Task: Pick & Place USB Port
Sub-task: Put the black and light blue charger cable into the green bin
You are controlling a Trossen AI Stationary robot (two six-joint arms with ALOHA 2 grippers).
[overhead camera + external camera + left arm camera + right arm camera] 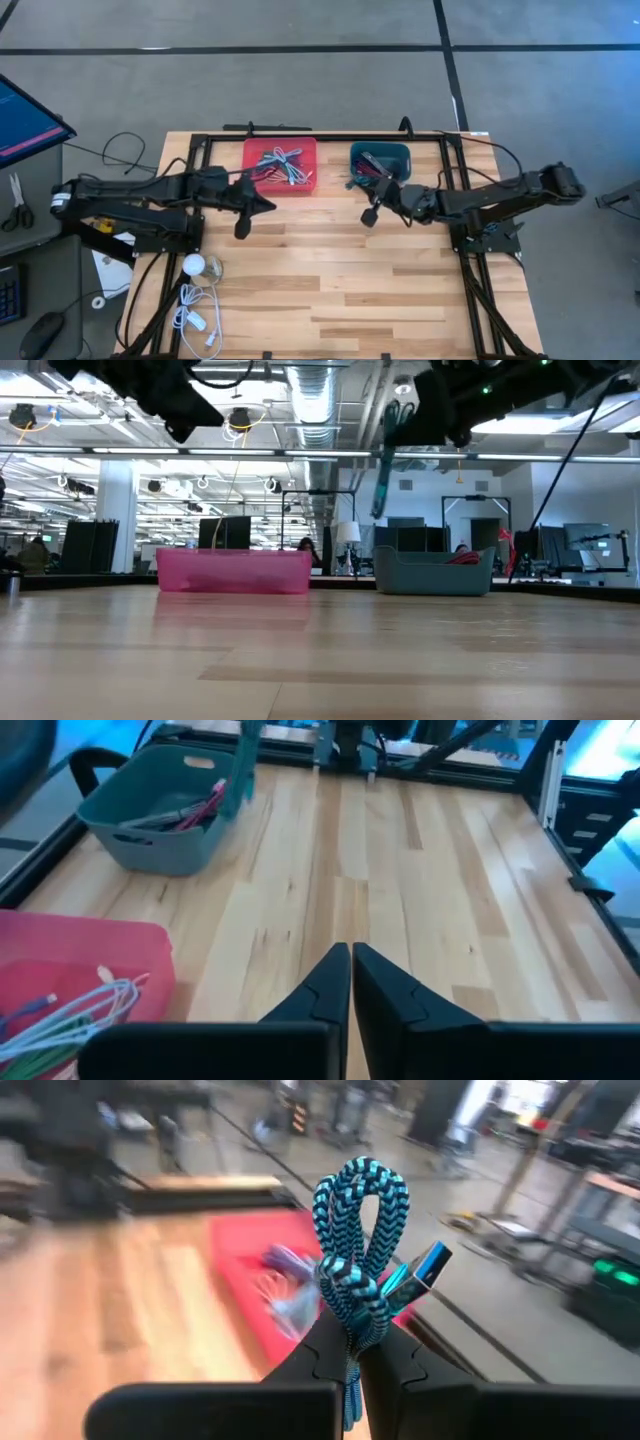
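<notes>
A black-and-teal braided USB cable [358,1230] with a blue-tipped plug [430,1265] is bundled in loops, and my right gripper [355,1342] is shut on it. That gripper [372,213] hovers over the table just near of the teal bin [380,160], which holds other cables. In the low view the cable [383,475] hangs well above the tabletop. The red bin [280,165] with several cables sits at the far centre. My left gripper [351,960] is shut on nothing and hovers near the red bin's near side [268,206]. My right gripper pinches the looped cable bundle at its wrapped waist [352,1315] between the two fingers. The loops and the plug stick out past the fingertips, and a tail [349,1390] runs back between the fingers. The cable is lifted clear of the table.
White cables [197,318] and a white round object [194,265] lie at the table's near left. Black frame rails [455,190] run along both sides. Bare wood spreads over the near middle [340,290]. Scissors [17,200] lie on a side surface off the left.
</notes>
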